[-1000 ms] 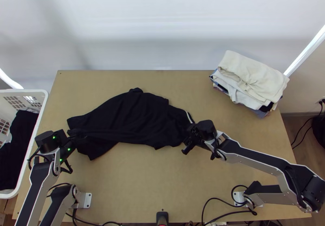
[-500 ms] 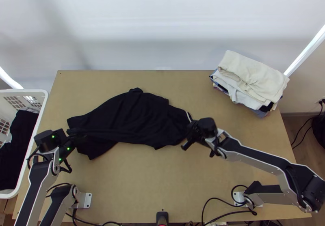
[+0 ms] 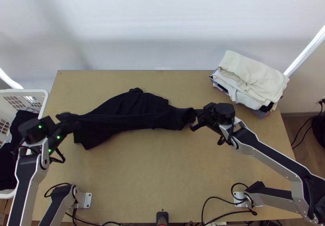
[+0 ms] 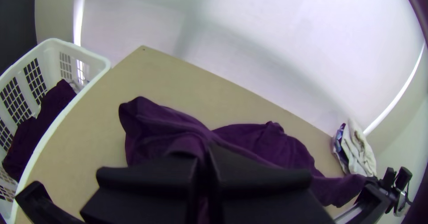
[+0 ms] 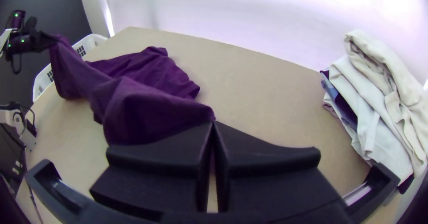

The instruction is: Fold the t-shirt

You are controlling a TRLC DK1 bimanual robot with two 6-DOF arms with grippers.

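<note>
The dark t-shirt [image 3: 122, 118] lies bunched across the table's left and middle, with its two ends lifted. At its left end my left gripper [image 3: 67, 124] is closed on the cloth; in the left wrist view the left gripper [image 4: 204, 155] has fabric pinched between its fingers. My right gripper [image 3: 196, 119] holds the other end, and in the right wrist view the right gripper [image 5: 213, 125] is shut on an edge of the shirt [image 5: 147, 110]. A stretched band of cloth runs between both grippers. Which parts of the shirt are held, I cannot tell.
A stack of folded clothes [image 3: 252, 80] sits at the table's back right. The white basket [image 3: 44, 100] with dark cloth in it stands beyond the left edge. Bare wooden tabletop [image 3: 138, 177] lies in front of the shirt. Cables run along the near edge.
Both grippers have moved up the picture, the left also leftward and the right slightly rightward. The shirt's ends rose with them, and its near edge drew away from the table's front.
</note>
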